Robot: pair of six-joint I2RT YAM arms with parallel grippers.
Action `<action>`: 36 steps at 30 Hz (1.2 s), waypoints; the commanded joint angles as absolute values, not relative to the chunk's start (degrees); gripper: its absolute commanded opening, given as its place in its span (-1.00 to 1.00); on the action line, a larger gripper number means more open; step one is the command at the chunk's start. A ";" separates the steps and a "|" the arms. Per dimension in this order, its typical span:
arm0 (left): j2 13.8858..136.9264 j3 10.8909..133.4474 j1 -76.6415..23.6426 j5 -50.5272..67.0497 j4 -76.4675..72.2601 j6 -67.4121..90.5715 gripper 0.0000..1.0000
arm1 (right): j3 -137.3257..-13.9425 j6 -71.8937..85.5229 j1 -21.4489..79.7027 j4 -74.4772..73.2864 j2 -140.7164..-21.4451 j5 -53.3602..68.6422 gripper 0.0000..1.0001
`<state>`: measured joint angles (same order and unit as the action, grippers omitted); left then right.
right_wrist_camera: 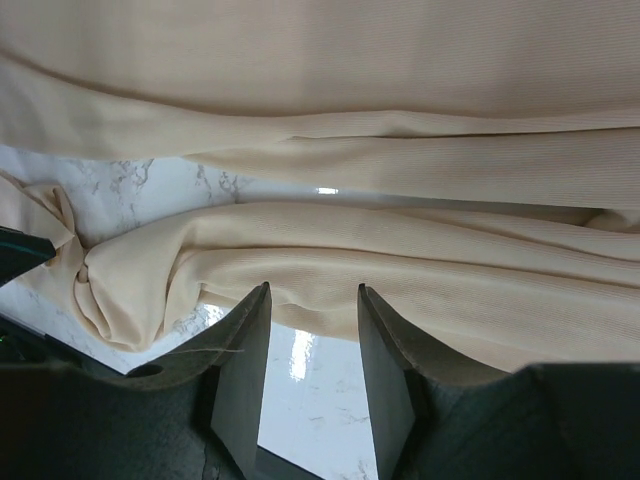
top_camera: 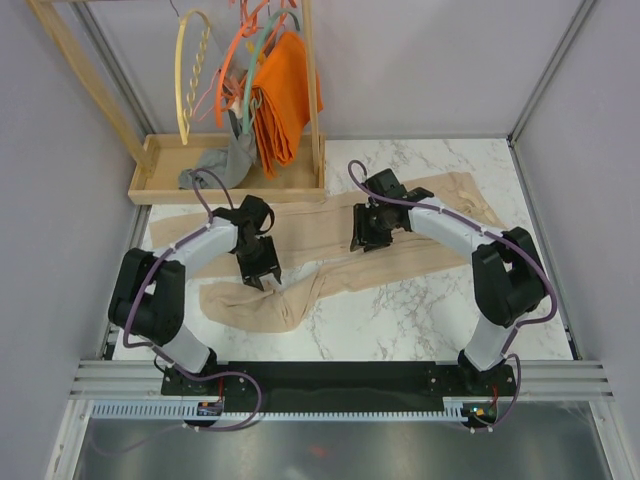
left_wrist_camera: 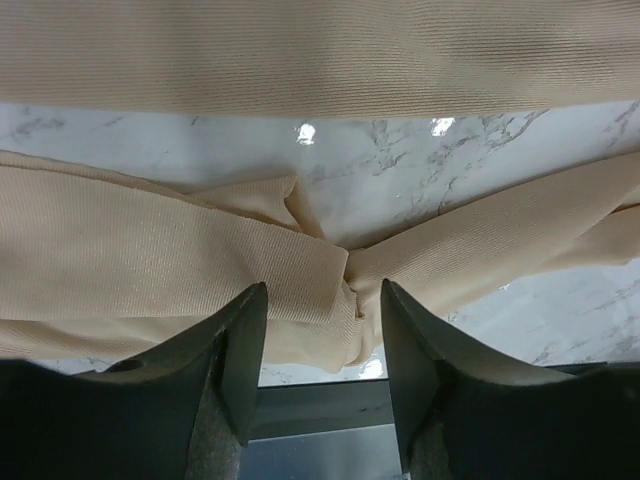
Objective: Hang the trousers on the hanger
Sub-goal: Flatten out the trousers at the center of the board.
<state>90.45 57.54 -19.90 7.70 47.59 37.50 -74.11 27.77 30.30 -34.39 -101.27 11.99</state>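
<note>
Jaws parted on both: left gripper (left_wrist_camera: 325,345) straddles a bunched fold of the thin beige fabric trousers (top_camera: 400,262) sprawled on the white marble table (top_camera: 400,322), seemingly to pinch it. Right gripper (right_wrist_camera: 312,340) grips nothing. Cream arch-shaped hanger (top_camera: 200,75) hangs at eleven o'clock.

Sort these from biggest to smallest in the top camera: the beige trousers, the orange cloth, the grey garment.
1. trousers
2. orange cloth, though it hangs nearer the camera
3. grey garment, partly hidden
</note>
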 commanded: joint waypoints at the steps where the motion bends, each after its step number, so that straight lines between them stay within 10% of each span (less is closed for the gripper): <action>1: 92.63 60.82 -22.32 4.49 48.33 41.22 0.11 | -72.51 27.60 29.53 -35.07 -98.44 12.75 -0.05; 8: 96.85 62.58 -23.03 0.27 52.29 41.49 -0.09 | -70.75 27.86 28.21 -35.07 -96.77 12.04 -0.06; 18: 96.51 62.05 -23.47 -3.43 54.14 41.48 -0.94 | -69.79 27.34 26.98 -34.98 -96.77 10.99 -0.05; 36: 70.94 63.28 -6.69 -27.68 75.84 50.62 -0.96 | -69.17 23.73 20.66 -41.13 -99.14 -4.13 -0.11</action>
<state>74.19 64.55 -9.06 -22.98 70.06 46.94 -68.99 25.67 21.93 -39.11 -98.43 0.08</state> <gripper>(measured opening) 0.027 0.445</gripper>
